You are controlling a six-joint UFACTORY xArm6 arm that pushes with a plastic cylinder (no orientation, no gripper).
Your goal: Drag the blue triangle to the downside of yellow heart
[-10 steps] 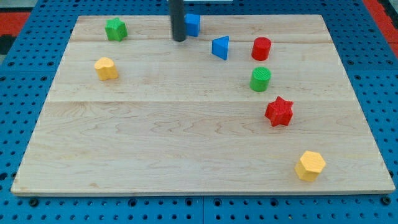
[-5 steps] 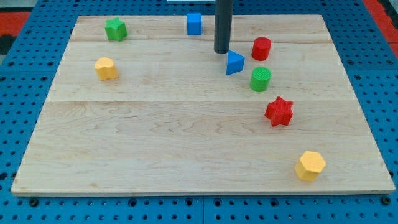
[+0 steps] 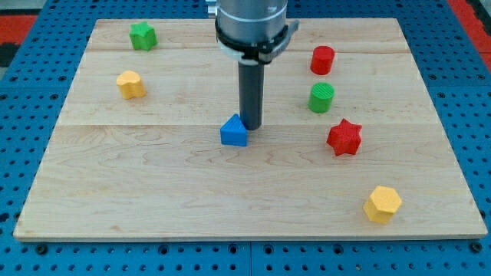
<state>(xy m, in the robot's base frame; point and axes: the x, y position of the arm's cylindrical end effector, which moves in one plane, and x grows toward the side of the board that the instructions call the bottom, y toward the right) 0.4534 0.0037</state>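
The blue triangle (image 3: 234, 132) lies near the middle of the wooden board (image 3: 153, 199). My tip (image 3: 251, 125) stands right against the triangle's upper right side. The yellow heart (image 3: 130, 83) sits at the board's upper left, well up and to the left of the triangle. The arm's body covers the top middle of the board.
A green star (image 3: 142, 35) is at the top left. A red cylinder (image 3: 323, 59), a green cylinder (image 3: 321, 97) and a red star (image 3: 344, 137) stand in a line on the right. A yellow hexagon (image 3: 382, 204) is at the bottom right.
My tip has moved down and to the left, and the blue triangle has slid with it from beside the green cylinder to the board's middle. The arm now hides the blue cube.
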